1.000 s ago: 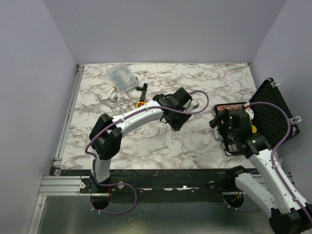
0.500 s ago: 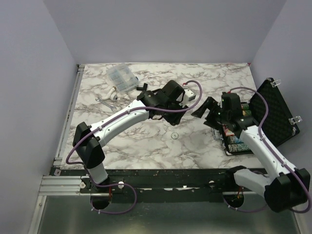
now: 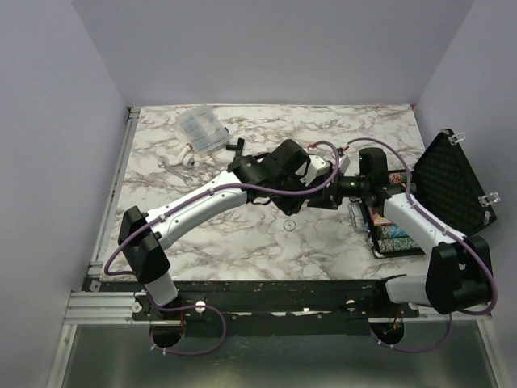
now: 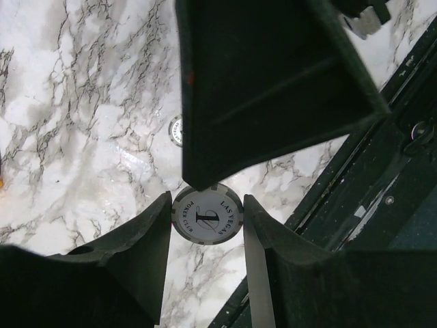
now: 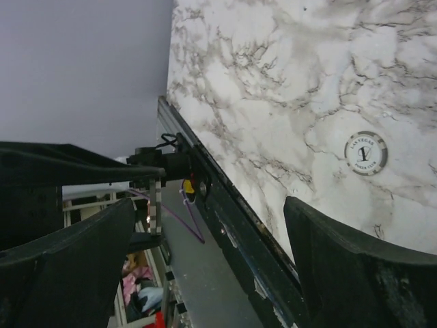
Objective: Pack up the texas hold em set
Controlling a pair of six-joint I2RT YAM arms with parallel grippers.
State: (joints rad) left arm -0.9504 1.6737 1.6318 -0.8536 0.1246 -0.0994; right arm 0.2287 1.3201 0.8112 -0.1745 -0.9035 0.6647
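Left gripper is pinched tight on a white poker chip, Las Vegas Poker Club print facing the wrist camera, held up off the marble table. A dark finger of the right arm looms right over the chip's top rim; touching or just short, can't tell. Right gripper is spread wide, nothing between its fingers. From overhead, the two grippers meet mid-table, just left of the black briefcase, which lies open, foam lid up, chip rows showing. A second white chip lies flat on the marble, nearer the bases. Clear compartment box sits far left, well apart
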